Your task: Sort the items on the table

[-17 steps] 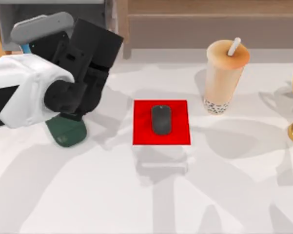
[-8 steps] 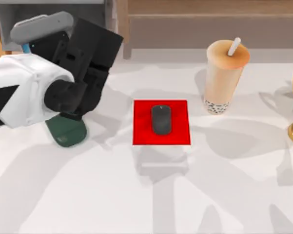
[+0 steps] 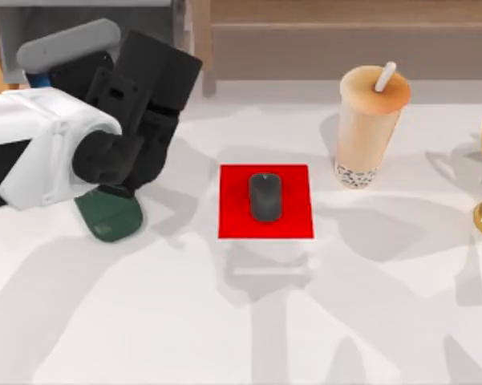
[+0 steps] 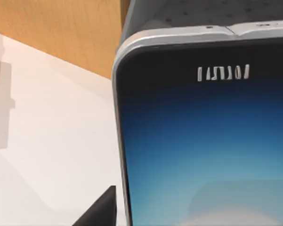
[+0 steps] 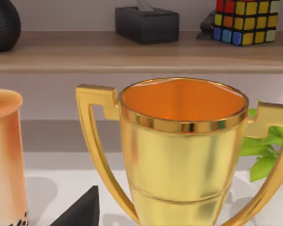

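Top view: left end effector [image 3: 116, 188] grips smartphone [image 4: 207, 155] over stand [image 3: 108, 215], table [image 3: 241, 321] left

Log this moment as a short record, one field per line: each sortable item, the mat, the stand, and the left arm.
mouse: lying on the red mat
bubble tea cup: upright, right of the mat
smartphone: screen lit, close before the left wrist camera
phone stand: on the table, partly under the left arm
left gripper: over the stand, at the table's left
gold trophy: at the right edge
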Controlling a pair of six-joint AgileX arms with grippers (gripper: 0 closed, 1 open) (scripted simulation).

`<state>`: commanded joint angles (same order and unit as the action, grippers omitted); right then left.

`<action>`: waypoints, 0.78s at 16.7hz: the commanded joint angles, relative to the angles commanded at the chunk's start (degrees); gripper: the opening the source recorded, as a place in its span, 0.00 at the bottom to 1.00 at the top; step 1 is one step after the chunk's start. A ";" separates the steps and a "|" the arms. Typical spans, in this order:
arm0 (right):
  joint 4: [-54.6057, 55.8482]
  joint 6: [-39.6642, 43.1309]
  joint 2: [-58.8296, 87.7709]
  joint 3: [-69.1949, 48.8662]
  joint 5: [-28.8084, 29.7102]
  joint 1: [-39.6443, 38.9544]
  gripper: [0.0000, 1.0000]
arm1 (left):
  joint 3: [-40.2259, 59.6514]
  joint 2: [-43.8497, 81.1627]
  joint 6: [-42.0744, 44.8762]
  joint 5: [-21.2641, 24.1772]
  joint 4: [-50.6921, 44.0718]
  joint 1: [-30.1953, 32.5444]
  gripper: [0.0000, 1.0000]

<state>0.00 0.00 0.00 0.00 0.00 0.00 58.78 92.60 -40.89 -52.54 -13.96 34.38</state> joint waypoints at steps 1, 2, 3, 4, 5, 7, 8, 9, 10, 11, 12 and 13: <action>0.00 0.00 0.00 0.00 0.00 0.00 1.00 | 0.00 0.00 0.00 0.00 0.00 0.00 1.00; 0.00 0.00 0.00 0.00 0.00 0.00 1.00 | 0.00 0.00 0.00 0.00 0.00 0.00 1.00; 0.00 0.00 0.00 0.00 0.00 0.00 1.00 | 0.00 0.00 0.00 0.00 0.00 0.00 1.00; 0.00 0.00 0.00 0.00 0.00 0.00 1.00 | 0.00 0.00 0.00 0.00 0.00 0.00 1.00; 0.00 0.00 0.00 0.00 0.00 0.00 1.00 | 0.00 0.00 0.00 0.00 0.00 0.00 1.00; 0.00 0.00 0.00 0.00 0.00 0.00 1.00 | 0.00 -0.06 -0.01 0.00 -0.01 0.14 1.00; 0.00 0.00 0.00 0.00 0.00 0.00 1.00 | 0.00 -0.10 -0.12 -0.10 -0.06 0.27 1.00; 0.00 0.00 0.00 0.00 0.00 0.00 1.00 | -0.09 -0.26 -0.48 -0.46 -0.29 0.76 1.00; 0.00 0.00 0.00 0.00 0.00 0.00 1.00 | -0.38 -0.52 -0.96 -0.93 -0.72 1.43 1.00; 0.00 0.00 0.00 0.00 0.00 0.00 1.00 | -0.86 -0.93 -1.48 -1.35 -1.27 2.08 1.00; 0.00 0.00 0.00 0.00 0.00 0.00 1.00 | -1.48 -1.50 -2.03 -1.67 -1.88 2.60 1.00; 0.00 0.00 0.00 0.00 0.00 0.00 1.00 | -2.21 -2.25 -2.61 -1.90 -2.52 2.97 1.00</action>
<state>0.00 0.00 0.00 0.00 0.00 0.00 56.56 90.34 -43.50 -54.44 -16.49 37.35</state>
